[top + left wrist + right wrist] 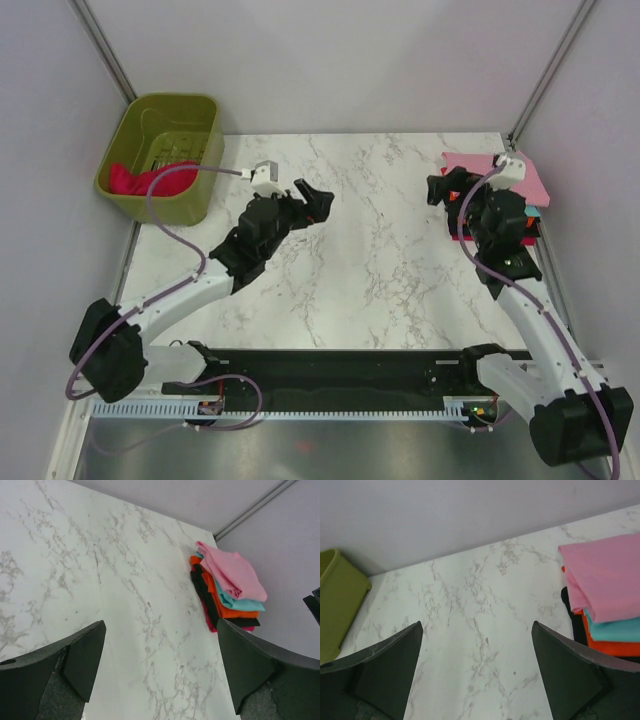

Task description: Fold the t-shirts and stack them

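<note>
A stack of folded t-shirts [532, 185] lies at the table's far right, the light pink one [231, 574] on top. Under it are teal [241, 603], orange [226, 609], black [206, 596] and magenta [211, 624] ones. The stack also shows in the right wrist view [605, 575]. A crimson red shirt [150, 178] lies crumpled in the olive-green basket [165, 115]. My left gripper [312, 200] is open and empty above the table's middle. My right gripper [446, 190] is open and empty just left of the stack.
The basket stands at the far left corner and shows at the left edge of the right wrist view [340, 600]. Grey walls close in the marble table [370, 260] at the back and sides. A black rail runs along the near edge.
</note>
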### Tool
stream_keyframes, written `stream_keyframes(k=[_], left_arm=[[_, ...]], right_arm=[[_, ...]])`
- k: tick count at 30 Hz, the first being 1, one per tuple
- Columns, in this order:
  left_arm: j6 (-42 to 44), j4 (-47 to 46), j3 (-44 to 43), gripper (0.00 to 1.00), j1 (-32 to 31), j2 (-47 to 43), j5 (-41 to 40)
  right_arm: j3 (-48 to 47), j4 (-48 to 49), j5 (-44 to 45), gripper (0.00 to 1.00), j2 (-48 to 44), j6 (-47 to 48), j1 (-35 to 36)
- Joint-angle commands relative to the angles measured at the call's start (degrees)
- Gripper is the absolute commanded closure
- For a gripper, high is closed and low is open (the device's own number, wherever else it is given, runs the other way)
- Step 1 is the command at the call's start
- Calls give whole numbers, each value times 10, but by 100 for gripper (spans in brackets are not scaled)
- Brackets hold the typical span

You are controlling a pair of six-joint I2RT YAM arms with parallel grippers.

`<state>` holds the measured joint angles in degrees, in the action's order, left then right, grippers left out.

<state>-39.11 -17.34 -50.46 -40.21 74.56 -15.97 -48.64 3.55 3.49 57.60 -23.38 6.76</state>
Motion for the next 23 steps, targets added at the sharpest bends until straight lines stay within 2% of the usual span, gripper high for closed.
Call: stream_keyframes(k=[1, 5, 8, 9, 12, 15, 18, 23], left_arm=[[46, 43, 70, 0, 0, -61, 10], [47, 36, 179, 1, 0, -146, 33], [65, 10, 284, 1, 0, -217, 39], [98, 6, 298, 0, 0, -235, 44], [158, 27, 320, 0, 0, -275, 42], [180, 70, 303, 0, 0, -282, 44], [180, 78, 288, 0, 0, -294, 75], [170, 74, 303, 0, 0, -336, 88]], right_arm=[[85, 32, -7, 2, -43, 6, 38], [203, 73, -4, 2, -70, -8, 83], [245, 86, -8, 2, -83, 5, 119], [250, 96, -17, 2, -87, 5, 120], [268, 118, -19, 2, -86, 0, 120], [255, 121, -9, 2, -64, -2, 120], [238, 95, 12, 2, -43, -4, 120], [240, 111, 1, 2, -37, 7, 120]])
